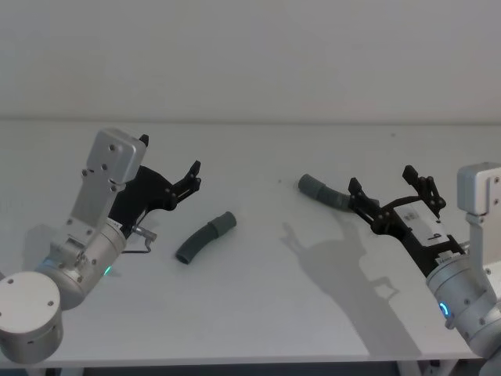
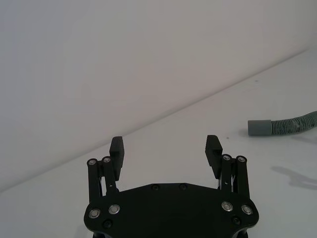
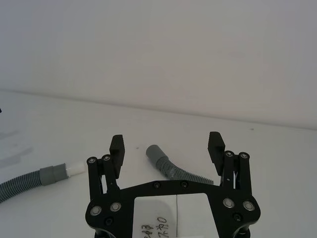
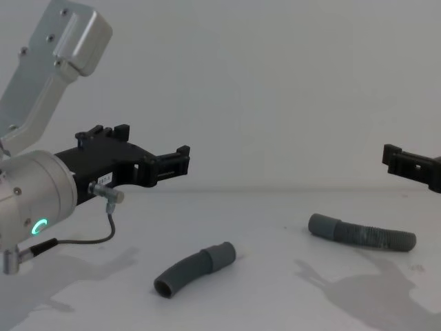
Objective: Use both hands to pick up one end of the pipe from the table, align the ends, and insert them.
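Left claw and right claw hang open above the tabletop, holding nothing.
In the head view the short hose lies centre-left and the longer hose centre-right. Each claw should grip the ribs behind a cuff, leaving clear the white stub, probably on the short piece.

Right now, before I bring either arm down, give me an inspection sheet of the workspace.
Surface: white table, plain and matte.
Job's things: short curved hose with white stub tip; longer hose; lying apart, not joined.
Clutter: nothing seen.
Grippers: left gripper open, raised, left of the short curved hose; right gripper open, above the longer hose; both hold nothing.
Cables: thin grey cable looping from the left wrist.
Surroundings: plain white wall.
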